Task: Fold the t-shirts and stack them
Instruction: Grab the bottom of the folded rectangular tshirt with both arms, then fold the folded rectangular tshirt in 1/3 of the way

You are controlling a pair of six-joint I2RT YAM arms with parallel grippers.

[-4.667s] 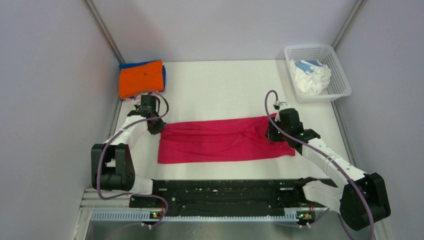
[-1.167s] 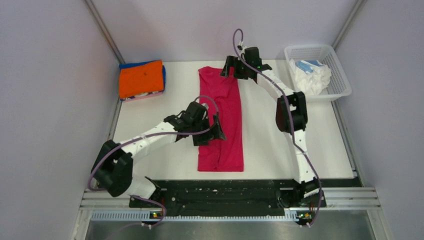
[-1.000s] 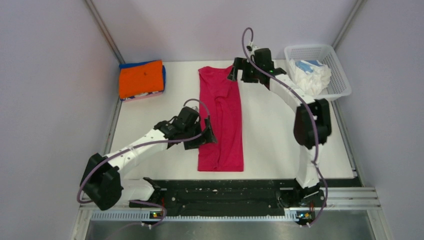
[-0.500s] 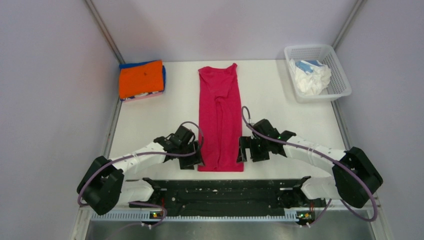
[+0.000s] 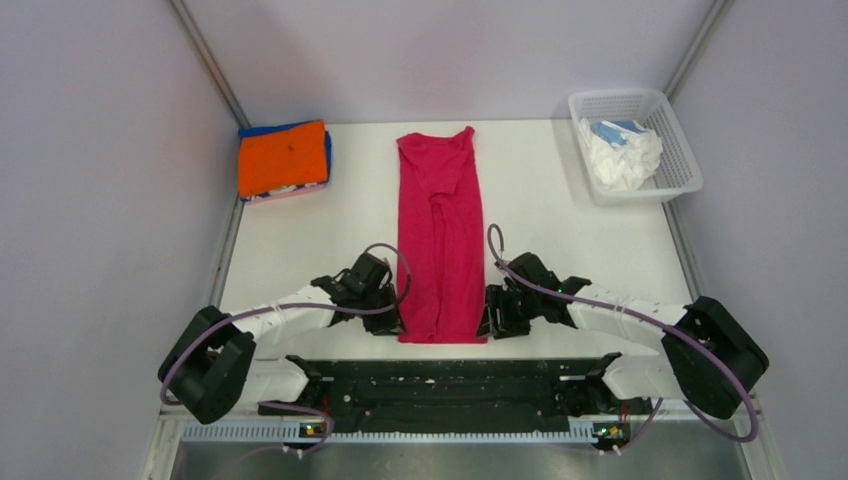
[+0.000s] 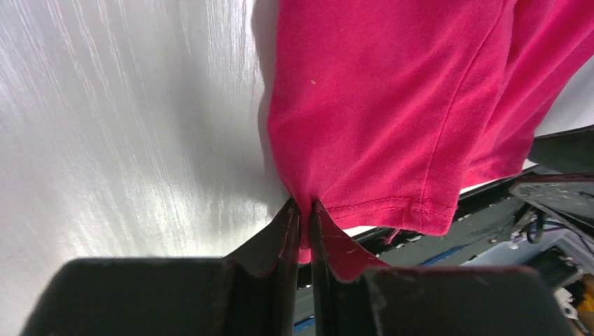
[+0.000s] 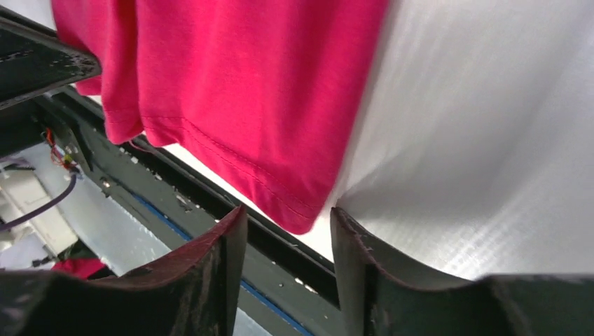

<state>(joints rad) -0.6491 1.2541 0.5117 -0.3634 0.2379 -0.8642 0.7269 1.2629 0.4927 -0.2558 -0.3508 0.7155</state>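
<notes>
Crimson-pink t-shirt (image 5: pixel 440 240) — corner in left jaws

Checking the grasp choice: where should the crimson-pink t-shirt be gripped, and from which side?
Grip the crimson-pink t-shirt by its two near hem corners, from the table's near edge: it lies flat as a long strip, hem at the near end, so those corners probably fold up to the collar. The left end effector pinches one; the right end effector straddles the other, open.
</notes>
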